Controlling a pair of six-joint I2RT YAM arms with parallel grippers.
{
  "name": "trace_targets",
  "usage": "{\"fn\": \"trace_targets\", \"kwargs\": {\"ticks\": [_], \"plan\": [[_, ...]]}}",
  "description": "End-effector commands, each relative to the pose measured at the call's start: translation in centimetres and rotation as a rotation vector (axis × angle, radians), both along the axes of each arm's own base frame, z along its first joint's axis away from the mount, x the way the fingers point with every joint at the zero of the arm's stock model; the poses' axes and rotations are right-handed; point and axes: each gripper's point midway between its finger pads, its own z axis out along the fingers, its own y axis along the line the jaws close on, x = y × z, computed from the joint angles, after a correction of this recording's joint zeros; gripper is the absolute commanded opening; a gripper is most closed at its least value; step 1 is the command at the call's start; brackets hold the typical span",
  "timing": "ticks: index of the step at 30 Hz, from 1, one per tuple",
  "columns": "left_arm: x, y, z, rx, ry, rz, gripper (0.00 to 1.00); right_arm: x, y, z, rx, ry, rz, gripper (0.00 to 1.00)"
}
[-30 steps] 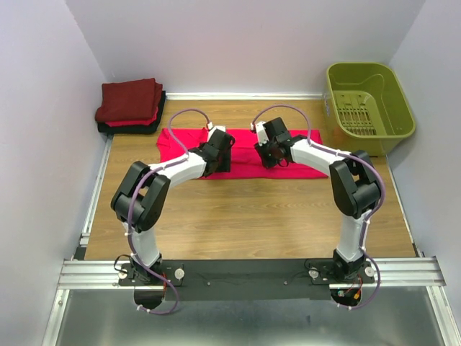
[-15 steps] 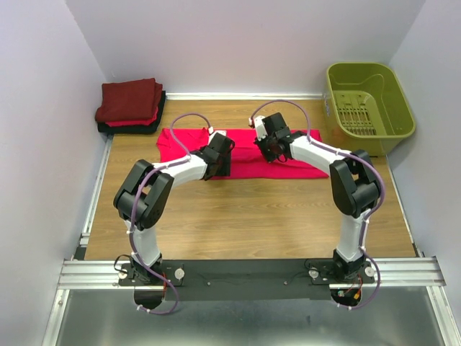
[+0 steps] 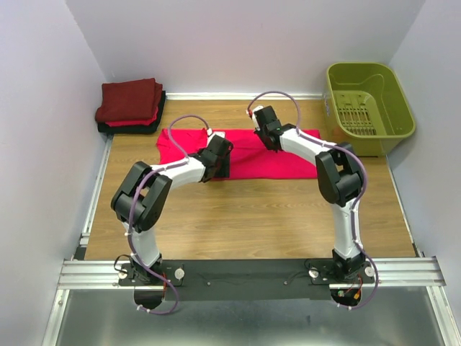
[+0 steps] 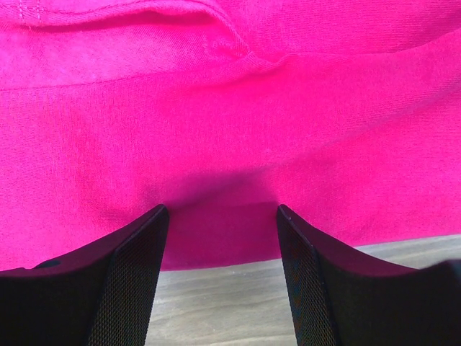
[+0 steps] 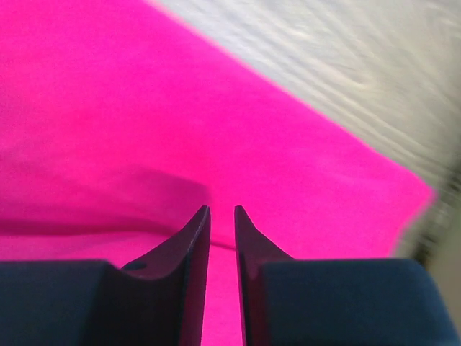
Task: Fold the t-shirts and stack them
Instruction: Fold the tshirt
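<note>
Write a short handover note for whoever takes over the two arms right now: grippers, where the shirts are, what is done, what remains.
Left gripper: open, low over the near hem of the pink shirt, gripping nothing.
Right gripper: fingers nearly together near the shirt's far edge; whether they pinch cloth cannot be told.
The pink shirt lies spread across the far middle of the table, not yet a compact fold.
Done: a folded stack of maroon, red and black shirts sits in the far left corner.
Left: finish folding the pink shirt and set it on the stack.
</note>
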Motion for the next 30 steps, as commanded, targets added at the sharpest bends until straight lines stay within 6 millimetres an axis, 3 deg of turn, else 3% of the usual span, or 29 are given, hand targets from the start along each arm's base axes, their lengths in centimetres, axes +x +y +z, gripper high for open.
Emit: {"fn": "trace_targets", "kwargs": {"ticks": [1, 2, 3, 6, 7, 9, 11, 12, 15, 16, 22, 26, 30], "plan": [[-1.8, 0.1, 0.2, -0.022, 0.037, 0.008, 0.7, 1.2, -3.0, 2.0, -0.101, -0.093, -0.148, 0.27], [-1.6, 0.0, 0.8, -0.03, 0.027, 0.012, 0.7, 1.0, -3.2, 1.9, -0.108, -0.094, -0.158, 0.36], [-1.4, 0.2, 1.7, -0.037, 0.011, 0.023, 0.71, 0.8, -3.5, 2.7, -0.099, -0.108, -0.175, 0.36], [-0.7, 0.7, 3.7, -0.052, -0.029, 0.059, 0.71, -1.2, -4.0, 2.2, -0.07, -0.079, -0.184, 0.37], [-0.3, 1.0, 5.0, -0.069, -0.057, 0.072, 0.72, -1.6, -4.0, 3.6, -0.026, -0.103, -0.209, 0.44], [0.6, 2.8, 6.8, -0.088, -0.095, 0.127, 0.72, -3.4, -4.3, 2.7, 0.025, -0.071, -0.24, 0.44], [1.2, 4.4, 7.5, -0.083, -0.116, 0.168, 0.71, -4.6, -4.5, 3.8, 0.083, -0.078, -0.265, 0.47], [1.8, 6.4, 7.5, -0.063, -0.12, 0.215, 0.72, -5.8, -4.9, 2.8, 0.106, -0.045, -0.282, 0.47], [2.4, 10.1, 6.7, -0.045, -0.095, 0.286, 0.72, -7.5, -6.0, 2.6, 0.185, -0.026, -0.364, 0.5], [2.5, 11.2, 6.4, -0.037, -0.091, 0.304, 0.72, -8.7, -6.8, 1.2, 0.189, 0.005, -0.4, 0.5], [2.6, 17.1, 3.7, 0.007, -0.046, 0.422, 0.72, -11.5, -12.0, -0.4, 0.289, 0.049, -0.61, 0.52], [2.0, 19.1, 1.6, 0.016, 0.005, 0.474, 0.71, -12.6, -13.9, -1.4, 0.316, 0.07, -0.689, 0.52], [1.3, 19.9, 0.1, 0.025, 0.05, 0.498, 0.71, -14.2, -15.1, -3.3, 0.326, 0.132, -0.73, 0.52]]}}
